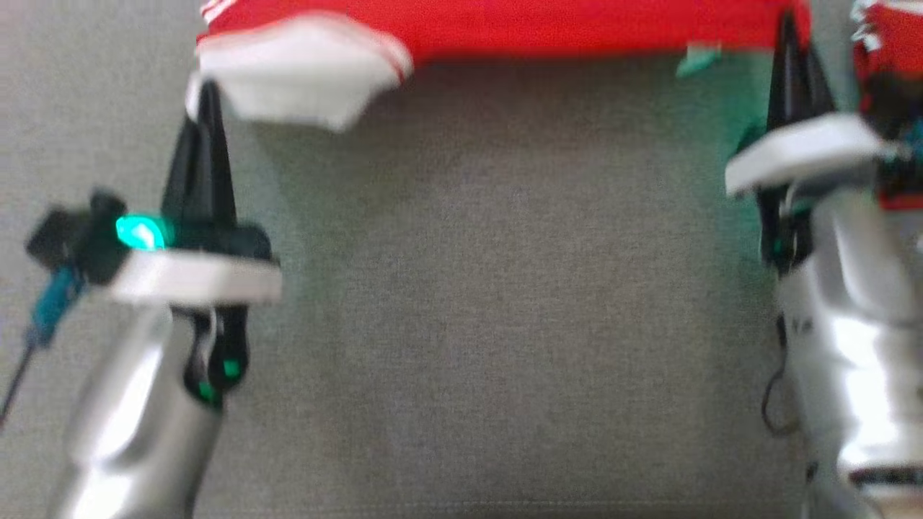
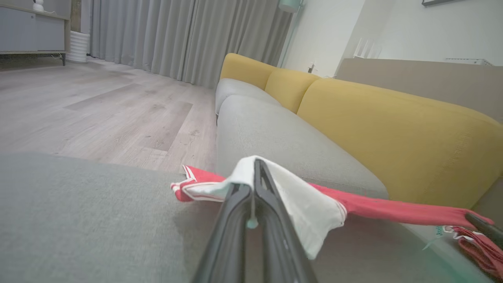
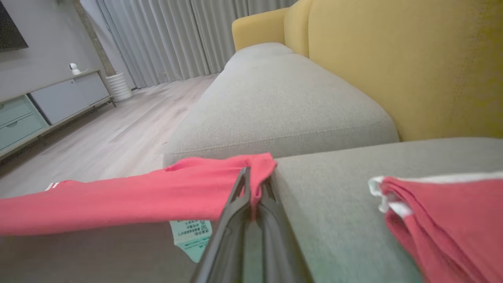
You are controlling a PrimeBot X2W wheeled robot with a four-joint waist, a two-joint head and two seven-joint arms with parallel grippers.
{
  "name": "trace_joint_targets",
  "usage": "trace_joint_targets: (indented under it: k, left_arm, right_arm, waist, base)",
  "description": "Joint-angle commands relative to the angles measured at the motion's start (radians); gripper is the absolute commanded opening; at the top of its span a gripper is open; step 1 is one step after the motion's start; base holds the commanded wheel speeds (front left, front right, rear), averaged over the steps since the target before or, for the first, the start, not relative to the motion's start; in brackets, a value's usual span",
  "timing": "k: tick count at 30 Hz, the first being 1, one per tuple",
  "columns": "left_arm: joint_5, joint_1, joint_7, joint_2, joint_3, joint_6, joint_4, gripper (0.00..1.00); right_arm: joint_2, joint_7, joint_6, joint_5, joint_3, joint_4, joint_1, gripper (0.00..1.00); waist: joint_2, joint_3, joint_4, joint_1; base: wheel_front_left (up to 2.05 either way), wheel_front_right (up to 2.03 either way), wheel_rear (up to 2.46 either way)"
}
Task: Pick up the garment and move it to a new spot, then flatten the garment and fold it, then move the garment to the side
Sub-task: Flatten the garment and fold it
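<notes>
Gripping the white sleeve end [image 2: 302, 200] of the red, white-trimmed cloth garment [image 1: 548, 25] with the left gripper [image 2: 257, 167], fingers pressed shut on the fabric. Gripping a red fold beside the pale green care label [image 3: 190, 236] with the right gripper [image 3: 251, 184], shut likewise. Holding the span taut between both, over the grey woven sofa cushion [image 1: 505, 288], likely to pull out slack before laying flat.

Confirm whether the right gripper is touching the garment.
Touching. The right wrist view shows the right gripper shut on a fold of the red garment, with the cloth pinched between its jaws.
</notes>
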Motion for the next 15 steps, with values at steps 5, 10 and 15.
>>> trace_joint_targets:
  k: [5, 10, 15]
  left_arm:
    - [0.013, 0.214, -0.009, 0.026, 0.073, 0.060, -0.183, 0.00]
    - [0.009, 0.410, -0.009, 0.026, 0.070, 0.105, -0.291, 0.00]
    - [0.005, 0.562, 0.001, 0.034, 0.055, 0.144, -0.380, 0.00]
  right_arm:
    - [0.021, -0.011, 0.007, 0.078, 0.036, -0.165, 0.202, 0.00]
    - [0.021, -0.010, 0.007, 0.133, 0.047, -0.284, 0.402, 0.00]
    - [0.021, 0.023, 0.007, 0.161, 0.029, -0.408, 0.593, 0.00]
  waist:
    - [0.0000, -0.135, -0.005, 0.0002]
    - [0.0000, -0.235, 0.001, 0.0002]
    - [0.0000, -0.312, 0.020, 0.0002]
  base:
    - [0.00, 0.00, 0.00]
    - [0.00, 0.00, 0.00]
    - [0.00, 0.00, 0.00]
